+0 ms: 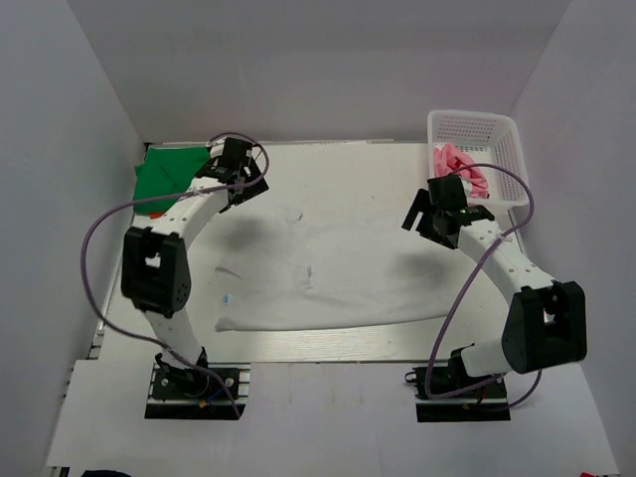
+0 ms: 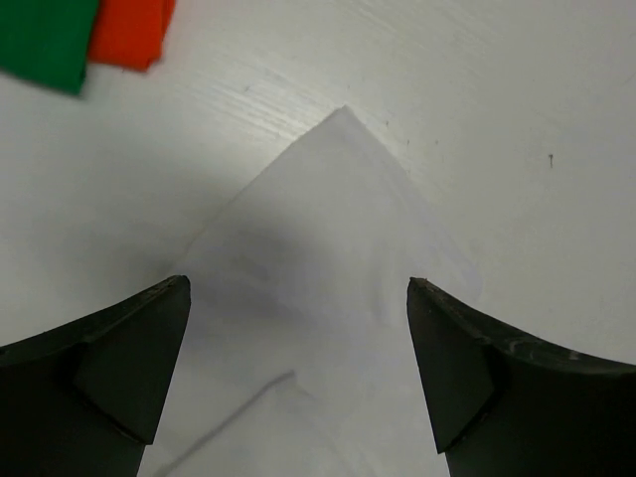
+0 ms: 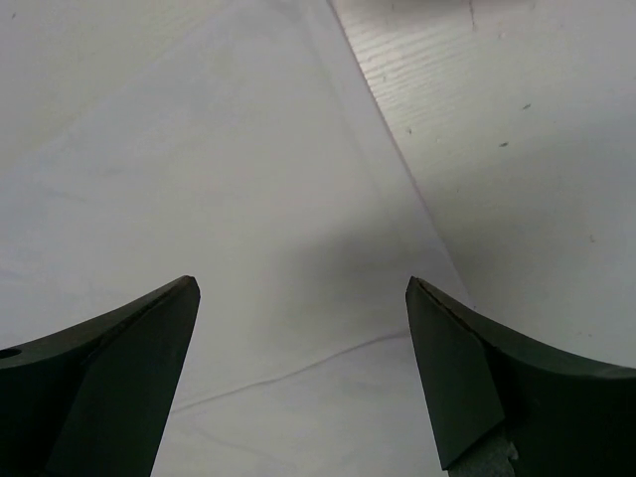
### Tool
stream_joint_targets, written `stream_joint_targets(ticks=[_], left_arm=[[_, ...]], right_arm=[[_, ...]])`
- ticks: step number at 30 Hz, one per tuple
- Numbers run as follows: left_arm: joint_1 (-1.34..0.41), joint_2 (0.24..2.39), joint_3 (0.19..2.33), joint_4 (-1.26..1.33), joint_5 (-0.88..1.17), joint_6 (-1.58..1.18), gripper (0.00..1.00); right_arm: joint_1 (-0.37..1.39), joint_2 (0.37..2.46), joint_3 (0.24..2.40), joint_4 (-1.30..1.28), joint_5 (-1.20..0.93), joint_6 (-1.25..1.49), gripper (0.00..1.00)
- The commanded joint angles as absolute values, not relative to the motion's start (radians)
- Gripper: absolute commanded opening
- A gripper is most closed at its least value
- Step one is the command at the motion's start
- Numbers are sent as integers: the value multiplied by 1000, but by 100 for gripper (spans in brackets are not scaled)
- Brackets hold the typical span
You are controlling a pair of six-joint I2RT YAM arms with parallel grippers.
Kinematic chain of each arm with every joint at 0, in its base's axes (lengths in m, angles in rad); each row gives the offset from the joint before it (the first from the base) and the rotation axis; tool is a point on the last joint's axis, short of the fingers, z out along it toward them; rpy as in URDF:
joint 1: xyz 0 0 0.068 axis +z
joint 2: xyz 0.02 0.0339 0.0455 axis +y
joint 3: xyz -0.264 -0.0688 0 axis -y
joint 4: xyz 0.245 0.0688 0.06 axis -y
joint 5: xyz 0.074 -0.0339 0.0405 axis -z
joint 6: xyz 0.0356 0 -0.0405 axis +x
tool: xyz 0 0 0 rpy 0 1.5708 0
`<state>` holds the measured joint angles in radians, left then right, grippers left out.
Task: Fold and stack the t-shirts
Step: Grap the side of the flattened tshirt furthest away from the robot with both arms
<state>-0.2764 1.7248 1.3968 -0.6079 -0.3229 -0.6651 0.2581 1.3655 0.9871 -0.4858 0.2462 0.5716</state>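
A large white t-shirt (image 1: pixel 328 273) lies spread on the table's middle, a small blue label (image 1: pixel 231 296) near its left edge. My left gripper (image 1: pixel 238 179) is open above the shirt's far left corner (image 2: pixel 343 124). My right gripper (image 1: pixel 427 214) is open above the shirt's far right part (image 3: pixel 219 199), beside its edge. A folded green t-shirt (image 1: pixel 169 174) lies at the far left over an orange one (image 1: pixel 156 210); both show in the left wrist view, green (image 2: pixel 45 40) and orange (image 2: pixel 129 32). A pink t-shirt (image 1: pixel 460 167) lies in the basket.
A white plastic mesh basket (image 1: pixel 477 129) stands at the far right corner. White walls close in the table on the left, back and right. Purple cables loop beside both arms.
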Motion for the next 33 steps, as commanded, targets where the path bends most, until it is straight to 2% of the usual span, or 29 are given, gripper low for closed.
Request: stream_joint_targets(ticks=[1,3,8,12,15,18,19,21,28,29,30,33], left_arm=[[-264,1885,1567,-621,-382,-585,100],[-255,1983,1662,-636,-382,-574,100],[-255,2302,1995,-699,-385,-517,91],[-255,2425,2140,-721,-371,-505,83],[-255,2436,2106,-721,-371,-505,75],[-255,2415,2016,-684,-336,-505,57],[-255,2405,1994,-684,-336,-505,39],[-255,2375,1933,-670,-322,-514,28],[-255,2298,1819,-661,-351,-523,15],[-255,2289,1807,-661,-360,-523,11],[-255,2289,1807,-661,-360,-523,0],[-255,2279,1807,-637,-371,-514,0]], right_arm=[[244,1420,1092,-514,350,548,90],[241,1460,1106,-515,357,545,90],[224,1529,1172,-554,423,543,90],[213,1555,1184,-548,410,545,90],[204,1588,1203,-540,405,551,90],[206,1629,1230,-531,390,546,90],[204,1649,1235,-529,391,548,90],[206,1680,1264,-538,400,557,90],[215,1784,1336,-517,377,583,90],[216,1798,1338,-512,376,586,90],[215,1805,1351,-512,379,584,90],[218,1850,1385,-493,379,583,90]])
